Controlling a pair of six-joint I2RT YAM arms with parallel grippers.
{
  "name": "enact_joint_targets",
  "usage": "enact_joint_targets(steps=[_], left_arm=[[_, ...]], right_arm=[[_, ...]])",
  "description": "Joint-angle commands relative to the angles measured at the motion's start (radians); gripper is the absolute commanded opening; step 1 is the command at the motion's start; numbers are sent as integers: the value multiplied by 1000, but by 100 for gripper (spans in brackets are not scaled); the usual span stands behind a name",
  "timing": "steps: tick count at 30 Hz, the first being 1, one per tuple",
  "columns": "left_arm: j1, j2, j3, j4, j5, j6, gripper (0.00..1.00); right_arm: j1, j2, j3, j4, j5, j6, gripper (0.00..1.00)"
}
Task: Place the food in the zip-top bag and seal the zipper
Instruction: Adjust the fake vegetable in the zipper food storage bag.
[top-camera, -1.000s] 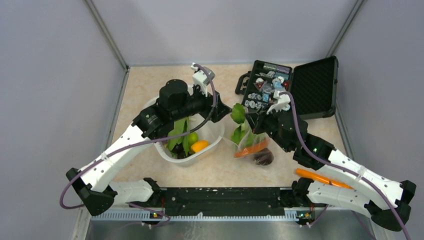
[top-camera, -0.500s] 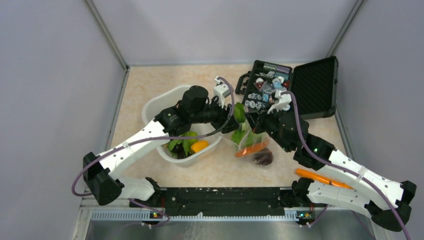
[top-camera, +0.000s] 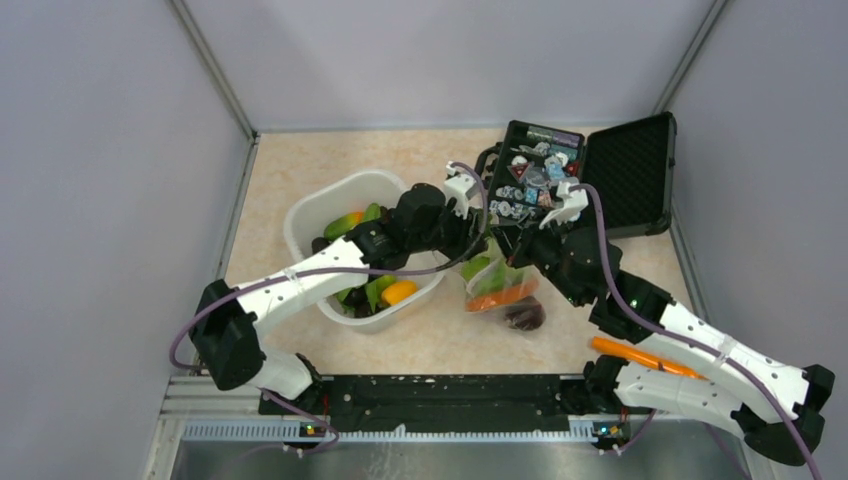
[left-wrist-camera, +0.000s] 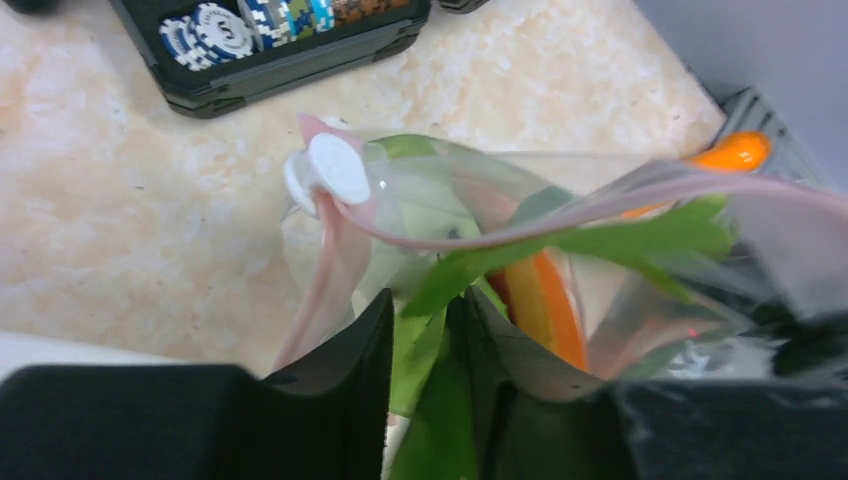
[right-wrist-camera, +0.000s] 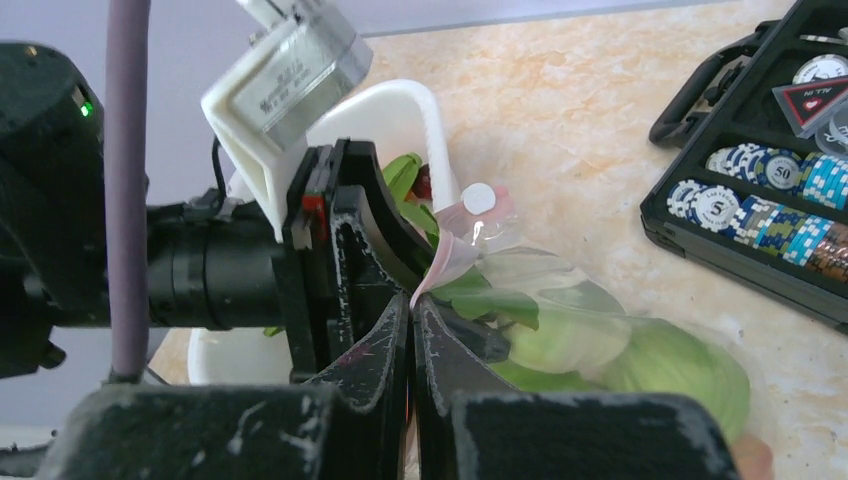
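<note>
The clear zip-top bag (top-camera: 497, 285) lies right of the white tub, its mouth held up. It holds a carrot (top-camera: 506, 296), cabbages (right-wrist-camera: 600, 350) and green leaves; a dark purple piece (top-camera: 525, 316) sits at its lower end. My right gripper (right-wrist-camera: 412, 300) is shut on the pink zipper strip (left-wrist-camera: 330, 260) at the mouth, near the white slider (left-wrist-camera: 335, 168). My left gripper (left-wrist-camera: 430, 320) is shut on a green leafy piece (left-wrist-camera: 470, 265) whose tip reaches into the open mouth. In the top view the left gripper (top-camera: 477, 246) meets the right gripper (top-camera: 510, 243) over the bag.
The white tub (top-camera: 318, 204) at the left holds more green pieces and a yellow-orange one (top-camera: 398, 292). An open black case (top-camera: 560, 180) of blue-and-white chips stands just behind the bag. Grey walls close in the table on three sides.
My left arm has come down to the bag's mouth and closed its gripper on the green leafy piece. My right gripper has kept its hold on the bag's edge.
</note>
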Motion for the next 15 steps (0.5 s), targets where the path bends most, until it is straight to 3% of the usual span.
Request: enact_joint_targets(steps=[1, 5, 13, 14, 15], left_arm=[[-30, -24, -87, 154, -91, 17, 28], [-53, -68, -201, 328, -82, 63, 22], [-82, -10, -182, 288, 0, 112, 25], [-83, -17, -181, 289, -16, 96, 29], [-83, -32, -191, 312, -37, 85, 39]], right_arm=[[-3, -60, 1, 128, 54, 29, 0], [-3, -84, -9, 135, 83, 33, 0], [-2, -93, 0, 118, 105, 26, 0], [-3, -94, 0, 118, 104, 25, 0], [-3, -95, -3, 119, 105, 26, 0]])
